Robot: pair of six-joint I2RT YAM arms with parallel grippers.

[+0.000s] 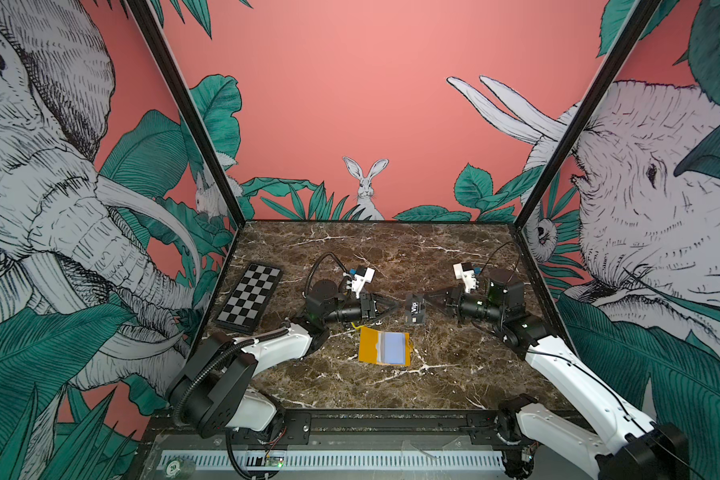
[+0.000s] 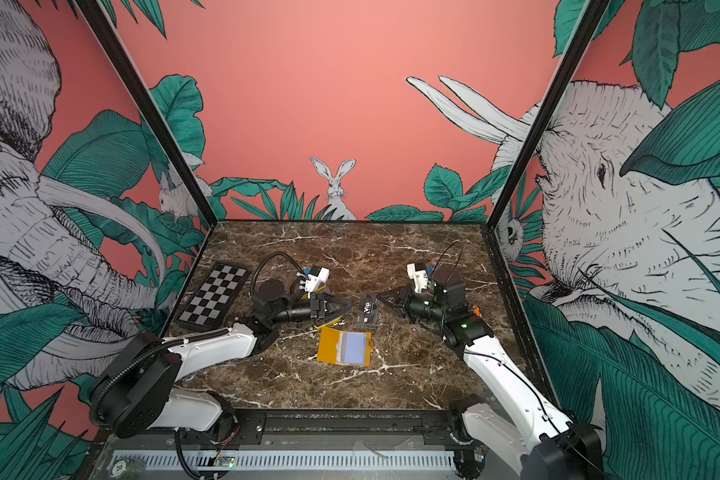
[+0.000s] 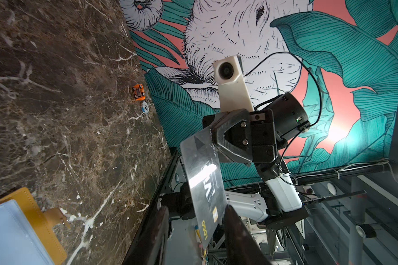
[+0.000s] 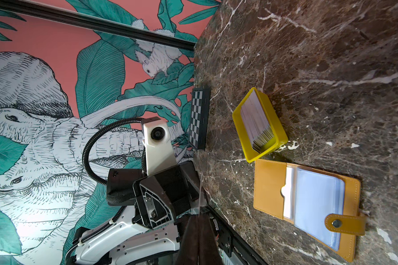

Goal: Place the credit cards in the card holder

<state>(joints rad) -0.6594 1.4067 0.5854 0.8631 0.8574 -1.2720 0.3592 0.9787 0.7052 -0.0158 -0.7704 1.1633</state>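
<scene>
Black card (image 1: 415, 309), one, clamped in right end effector (image 1: 426, 300); left end effector (image 1: 396, 308) apart; one wallet (image 1: 368, 345).

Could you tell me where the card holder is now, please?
In both top views the card holder lies open in the middle, nearer the camera than the card pinched by the right gripper; a yellow tray sits beside it.

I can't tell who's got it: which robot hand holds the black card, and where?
The right gripper pinches the black VIP card by one end. The left gripper is open at the other end, not gripping.
</scene>
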